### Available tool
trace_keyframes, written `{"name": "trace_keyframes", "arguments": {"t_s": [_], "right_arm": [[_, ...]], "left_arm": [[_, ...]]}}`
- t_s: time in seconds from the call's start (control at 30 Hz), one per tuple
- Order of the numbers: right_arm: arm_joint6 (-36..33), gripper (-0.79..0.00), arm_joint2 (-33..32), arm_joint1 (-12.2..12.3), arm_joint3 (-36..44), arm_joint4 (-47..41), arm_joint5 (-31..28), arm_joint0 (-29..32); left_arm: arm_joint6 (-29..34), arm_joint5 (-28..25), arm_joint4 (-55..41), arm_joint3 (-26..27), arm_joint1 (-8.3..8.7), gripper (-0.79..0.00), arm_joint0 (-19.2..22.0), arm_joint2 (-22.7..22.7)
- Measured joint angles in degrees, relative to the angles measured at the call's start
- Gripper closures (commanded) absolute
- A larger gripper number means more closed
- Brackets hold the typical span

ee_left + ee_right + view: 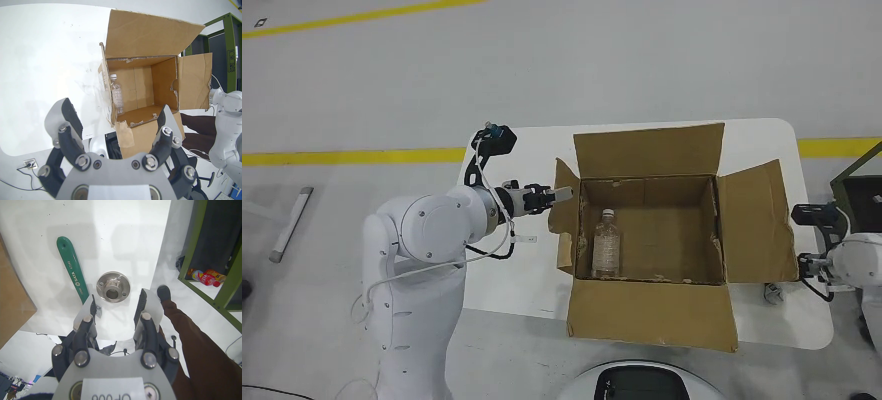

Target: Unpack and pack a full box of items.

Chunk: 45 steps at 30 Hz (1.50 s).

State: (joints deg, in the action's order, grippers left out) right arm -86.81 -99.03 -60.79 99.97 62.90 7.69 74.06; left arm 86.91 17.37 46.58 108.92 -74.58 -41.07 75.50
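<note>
The clear plastic bottle with white cap (606,245) is lying inside the open brown cardboard box (662,240), against the wall nearest the left gripper (116,105), which is hanging released and empty. The right gripper (118,293) is low at the table, closing near a round steel flange (113,286) beside a green-handled wrench (72,270).

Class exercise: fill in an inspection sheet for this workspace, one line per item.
Surface: white table, lightly marked.
Job's things: open cardboard box, flaps spread; clear plastic bottle lying inside, against the wall nearest the left arm; green-handled wrench and metal flange on the table outside it.
Clutter: nothing seen.
Pincers: left pincer open, beside the box; right pincer closing, near the flange.
Cables: white cable along the left arm.
Surroundings: green shelf frame holding drink bottles; yellow floor lines.
</note>
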Motion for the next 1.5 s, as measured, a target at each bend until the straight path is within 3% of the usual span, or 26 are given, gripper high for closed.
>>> {"name": "trace_keyframes", "arguments": {"t_s": [1.03, 1.37, 1.4, 1.5], "right_arm": [[2.0, -0.348, 1.6, 0.6, -3.0, -0.9, 0.7, -0.8], [2.6, -0.259, 3.0, 0.8, -5.4, -0.7, 0.4, -2.1], [2.6, -0.231, 3.1, 0.8, -5.4, -0.7, 0.4, -2.1], [2.7, -0.046, 3.2, 0.8, -5.6, -0.7, 0.5, -2.2]], "left_arm": [[0.0, 0.0, 0.0, 0.0, 0.00, -0.785, 0.0, 0.0], [0.0, 0.0, 0.0, 0.0, 0.00, -0.785, 0.0, 0.0], [0.0, 0.0, 0.0, 0.0, 0.00, -0.785, 0.0, 0.0], [0.0, 0.0, 0.0, 0.0, 0.00, -0.785, 0.0, 0.0]]}}
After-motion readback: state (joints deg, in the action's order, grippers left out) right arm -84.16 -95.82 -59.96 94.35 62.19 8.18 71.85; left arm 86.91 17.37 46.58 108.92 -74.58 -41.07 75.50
